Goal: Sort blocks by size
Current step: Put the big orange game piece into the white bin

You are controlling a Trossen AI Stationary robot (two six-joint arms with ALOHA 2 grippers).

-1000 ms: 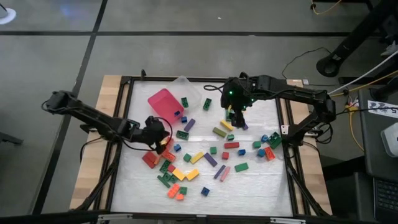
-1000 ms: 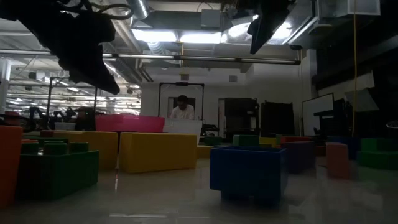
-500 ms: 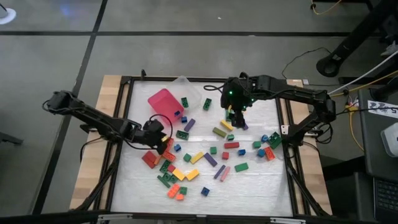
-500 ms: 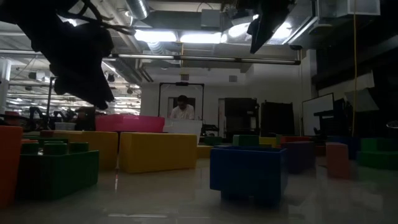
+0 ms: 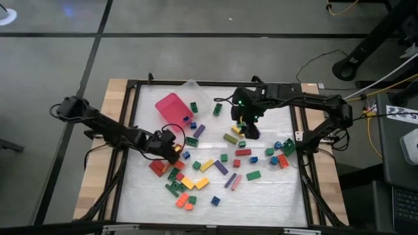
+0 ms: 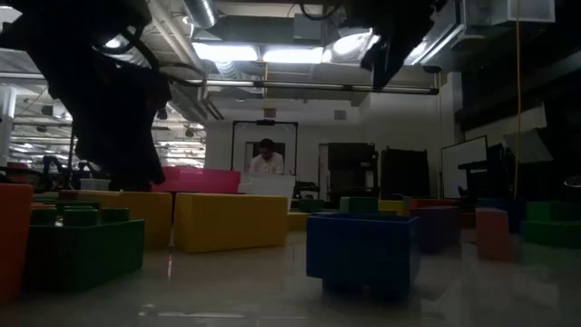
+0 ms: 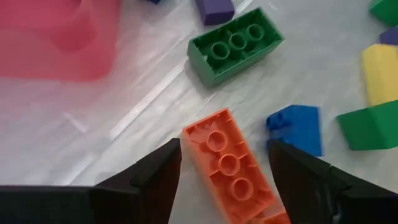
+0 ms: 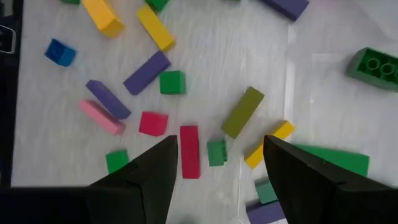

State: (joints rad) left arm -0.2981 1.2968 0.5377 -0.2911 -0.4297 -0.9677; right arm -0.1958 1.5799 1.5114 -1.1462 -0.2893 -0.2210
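The blocks (image 5: 215, 163) lie scattered over the white table top: short squarish bricks and long bars in red, green, yellow, blue, orange and purple. My left gripper (image 7: 224, 152) is low over the table's left part (image 5: 171, 149) and open. Its fingers stand on either side of an orange brick (image 7: 230, 168), which lies flat with its hollow underside up; no touch shows. My right gripper (image 8: 221, 149) hangs open above the far middle (image 5: 247, 125). Beneath it are a red bar (image 8: 189, 151), a small green brick (image 8: 216, 152) and a yellow bar (image 8: 268, 144).
A pink tray (image 5: 171, 108) and a clear tray (image 5: 198, 91) stand at the far left; green bricks (image 5: 194, 106) rest near them. A green brick (image 7: 235, 45) and a blue one (image 7: 295, 127) lie close to the orange brick. A person (image 6: 266, 159) stands far behind the table.
My left gripper has sunk toward the table and moved a little toward the near edge, rolling as it went, and now stands over the orange brick. My right gripper has dipped slightly and tipped. No block has visibly moved.
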